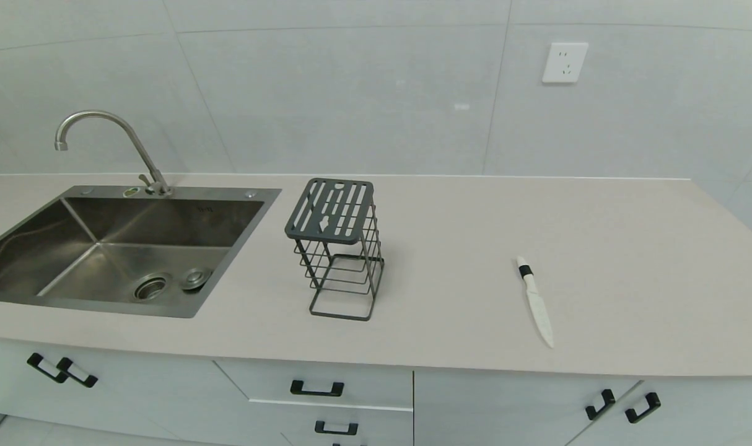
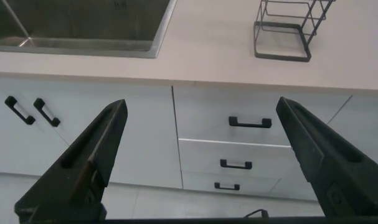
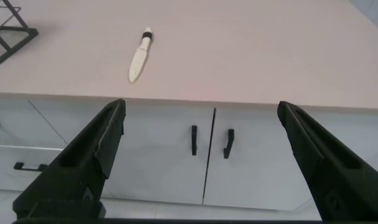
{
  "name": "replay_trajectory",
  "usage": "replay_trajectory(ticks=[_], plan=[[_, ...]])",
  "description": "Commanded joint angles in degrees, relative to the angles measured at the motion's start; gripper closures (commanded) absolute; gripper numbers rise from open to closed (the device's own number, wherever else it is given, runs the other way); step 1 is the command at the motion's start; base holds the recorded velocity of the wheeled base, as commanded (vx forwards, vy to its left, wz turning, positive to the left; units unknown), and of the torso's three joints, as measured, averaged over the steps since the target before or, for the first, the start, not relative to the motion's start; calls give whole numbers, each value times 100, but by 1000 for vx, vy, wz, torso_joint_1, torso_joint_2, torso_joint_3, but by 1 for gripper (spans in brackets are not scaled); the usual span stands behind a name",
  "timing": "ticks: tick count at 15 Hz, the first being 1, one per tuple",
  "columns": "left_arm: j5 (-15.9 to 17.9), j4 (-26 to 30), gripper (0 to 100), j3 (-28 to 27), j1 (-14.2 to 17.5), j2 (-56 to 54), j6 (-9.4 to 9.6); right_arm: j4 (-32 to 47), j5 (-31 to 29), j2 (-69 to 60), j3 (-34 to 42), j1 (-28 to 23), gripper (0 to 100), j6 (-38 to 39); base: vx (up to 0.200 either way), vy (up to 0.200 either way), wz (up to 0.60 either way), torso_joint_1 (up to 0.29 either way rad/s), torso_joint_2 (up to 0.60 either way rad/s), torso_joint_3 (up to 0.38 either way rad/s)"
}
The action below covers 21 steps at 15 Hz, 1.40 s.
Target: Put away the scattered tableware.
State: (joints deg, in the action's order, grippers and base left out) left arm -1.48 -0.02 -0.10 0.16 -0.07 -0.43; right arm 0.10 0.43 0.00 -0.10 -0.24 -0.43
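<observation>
Now, both pairs of jaws stand wide apart and hold nothing. The left gripper (image 2: 201, 104) hangs low in front of the white cabinet drawers (image 2: 248, 146), below and in front of the dark wire rack with the slotted top (image 2: 287, 25). The right gripper (image 3: 201, 104) hangs before the white cabinet doors (image 3: 210, 143), below and to the right of the rack (image 3: 5, 37).

The step in hand, as I judge it, is to fetch the slim white knife with a black band (image 3: 141, 56). This is work for the right gripper, because the knife (image 1: 534, 300) lies on the right of the rack (image 1: 339, 248), well apart from it, flat on the pale beige countertop (image 1: 630, 217). It is also well apart from both grippers, higher than the right jaws and farther back. Its pointed end looks toward the front edge, and the band sits near the far end.

To do it well, the arm should first rise above the counter and then descend straight over the knife. The fingers should cross its narrow width near the band. The knife is thin and flat, so the fingertips must nearly touch the surface before closing, otherwise it may slip away. After lifting, I would turn it point-down and lower it slowly into one slot of the rack. The steel sink (image 1: 122, 248) lies on the left of the rack.
</observation>
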Motion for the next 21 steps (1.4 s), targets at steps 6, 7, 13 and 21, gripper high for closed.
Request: replay_trajectory(ticks=[6, 7, 13, 21], plan=[[-2, -6, 0, 1, 2, 7, 8, -1, 1, 0, 1, -2, 0, -1, 33, 0, 0, 133, -251, -119], [-2, -6, 0, 1, 2, 7, 8, -1, 1, 0, 1, -2, 0, -1, 200, 0, 0, 17, -12, -17], [-2, 2, 0, 1, 2, 7, -28, -1, 1, 0, 1, -2, 0, 8, 100, 0, 0, 0, 1, 1], [-2, -15, 0, 10, 2, 7, -98, -1, 1, 0, 1, -2, 0, -1, 50, 0, 0, 0, 0, 1]])
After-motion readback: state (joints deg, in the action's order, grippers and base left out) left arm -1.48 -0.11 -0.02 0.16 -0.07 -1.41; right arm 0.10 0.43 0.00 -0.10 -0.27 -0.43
